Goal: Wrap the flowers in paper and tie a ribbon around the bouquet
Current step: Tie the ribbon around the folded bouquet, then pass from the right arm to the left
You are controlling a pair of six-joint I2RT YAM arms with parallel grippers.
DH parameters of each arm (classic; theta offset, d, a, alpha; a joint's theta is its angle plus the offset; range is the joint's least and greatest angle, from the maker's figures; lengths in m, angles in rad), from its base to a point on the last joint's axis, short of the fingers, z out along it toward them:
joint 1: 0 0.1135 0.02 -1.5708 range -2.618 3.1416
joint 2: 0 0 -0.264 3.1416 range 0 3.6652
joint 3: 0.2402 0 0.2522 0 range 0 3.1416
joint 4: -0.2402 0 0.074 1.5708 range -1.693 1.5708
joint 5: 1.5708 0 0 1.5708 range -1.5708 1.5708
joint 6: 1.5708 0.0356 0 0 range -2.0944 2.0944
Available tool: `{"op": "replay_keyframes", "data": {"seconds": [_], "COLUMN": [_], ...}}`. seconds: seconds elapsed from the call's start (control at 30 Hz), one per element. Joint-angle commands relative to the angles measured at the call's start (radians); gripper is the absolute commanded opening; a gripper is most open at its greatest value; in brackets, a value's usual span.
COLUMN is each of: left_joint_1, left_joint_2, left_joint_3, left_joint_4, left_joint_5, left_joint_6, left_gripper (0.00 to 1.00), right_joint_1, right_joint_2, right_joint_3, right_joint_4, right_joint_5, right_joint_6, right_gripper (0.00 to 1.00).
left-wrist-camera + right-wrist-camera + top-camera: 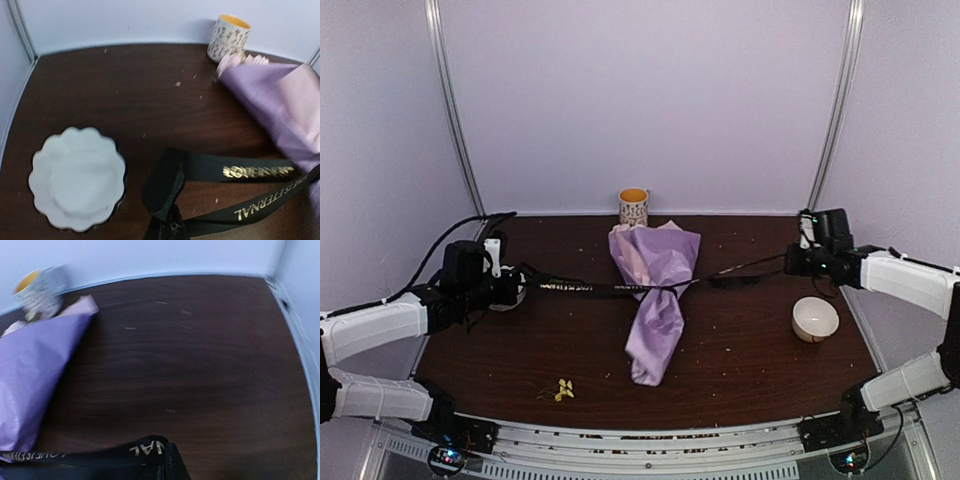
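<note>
Overall: the bouquet lay on the dark bench about midway between the left jaws and the right jaws, with the ribbon strung from one pair to the other.
Left jaws: pressed together on one end of the ribbon. The left wrist view showed it bunched into a fold right at them, at the bottom edge. Only the dark fingertips were in shot.
Right jaws: pressed together on the other end. The right wrist view showed the ribbon running in along the bottom edge.
Ribbon: black with gold lettering, drawn in a nearly straight line from jaws to jaws. It crossed the bouquet at its waist. Two strands showed between the left jaws and the bouquet.
Bouquet: a cone, its wide end pointing away from both jaws toward the back wall and its narrow tail toward the arm bases.
Paper: lilac, creased, pinched in where the ribbon crossed it.
Flowers: pale pink blooms peeped out at the wide end, just beside the mug. The stems were hidden.
Mug: patterned, yellow inside, upright at the back edge, beyond the bouquet from both jaws.
Scalloped dish: white, on the bench just beside the left jaws, on the side away from the bouquet.
Bowl: white, on the bench near the right jaws, toward the arm bases.
Loose yellow blossoms: near the front edge, on the left jaws' side of the bouquet's tail, well apart from both jaws.
</note>
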State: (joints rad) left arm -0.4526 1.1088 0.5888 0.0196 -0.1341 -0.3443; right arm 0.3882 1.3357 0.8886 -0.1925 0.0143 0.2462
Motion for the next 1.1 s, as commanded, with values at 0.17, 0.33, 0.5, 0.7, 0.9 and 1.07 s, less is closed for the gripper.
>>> {"op": "replay_keyframes", "data": {"seconds": [0.17, 0.33, 0.5, 0.7, 0.9, 1.07], "left_joint_1": [0.222, 0.315, 0.359, 0.437, 0.442, 0.452], "left_joint_2": [-0.218, -0.301, -0.359, -0.412, -0.417, -0.417], "left_joint_3": [-0.26, -0.29, -0.299, -0.341, -0.339, -0.337], "left_joint_4": [-0.077, -0.101, -0.145, -0.161, -0.169, -0.164], "left_joint_5": [0.015, 0.031, -0.011, 0.002, -0.011, -0.006], "left_joint_6": [-0.183, -0.199, -0.228, -0.248, -0.248, -0.25], "left_gripper": [0.0, 0.0, 0.0, 0.0, 0.0, 0.0], "right_joint_1": [-0.494, -0.617, -0.624, -0.661, -0.678, -0.683], "right_joint_2": [-0.221, -0.127, -0.096, -0.069, -0.061, -0.07], "right_joint_3": [-0.309, -0.301, -0.297, -0.291, -0.286, -0.284], "right_joint_4": [0.05, 0.061, 0.06, 0.045, 0.038, 0.033], "right_joint_5": [-0.174, -0.26, -0.251, -0.253, -0.254, -0.244], "right_joint_6": [0.172, 0.138, 0.106, 0.071, 0.06, 0.052], "right_gripper": [0.0, 0.0, 0.0, 0.0, 0.0, 0.0]}}
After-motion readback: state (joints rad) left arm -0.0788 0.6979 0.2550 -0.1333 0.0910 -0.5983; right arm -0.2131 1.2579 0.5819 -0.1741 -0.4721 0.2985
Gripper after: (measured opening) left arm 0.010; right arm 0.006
